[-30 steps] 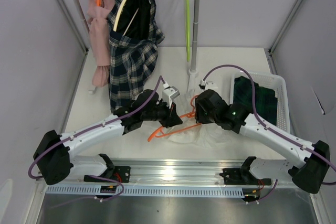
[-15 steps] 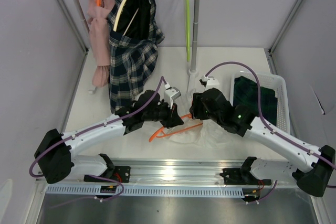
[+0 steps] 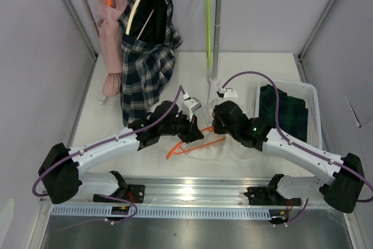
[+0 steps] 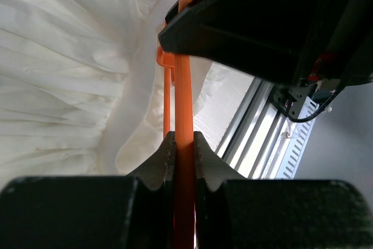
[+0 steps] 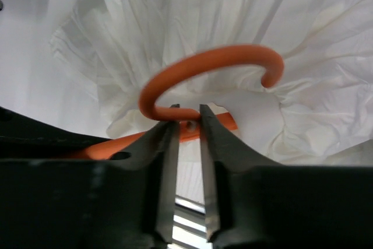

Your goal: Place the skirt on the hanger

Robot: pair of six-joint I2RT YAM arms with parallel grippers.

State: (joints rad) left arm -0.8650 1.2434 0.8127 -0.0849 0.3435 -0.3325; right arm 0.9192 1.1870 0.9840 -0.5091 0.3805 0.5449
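Observation:
The dark green tartan skirt point(image 3: 282, 112) lies bunched in the white basket point(image 3: 315, 98) at the right, untouched. The lime-green hanger point(image 3: 207, 24) hangs from the rail at the back. Neither gripper is at them. My left gripper point(image 3: 195, 133) point(image 4: 183, 144) is shut on the shoulder arm of an orange hanger point(image 3: 185, 145) point(image 4: 182, 94) lying over a white ruffled garment point(image 3: 234, 151) point(image 4: 70, 74). My right gripper point(image 3: 214, 122) point(image 5: 186, 115) faces it, jaws drawn narrow around the neck below the orange hanger's hook point(image 5: 210, 62).
On the back rail hang a pink garment point(image 3: 109, 39) on an orange hanger and a navy-and-white checked garment point(image 3: 145, 62) on a cream hanger. The rack's grey post point(image 3: 217, 33) stands just behind the grippers. A metal mounting rail point(image 3: 192, 190) runs along the near edge.
My right gripper has shifted left to the orange hanger's hook and its jaws have narrowed there. The left gripper has kept its hold on the shoulder arm.

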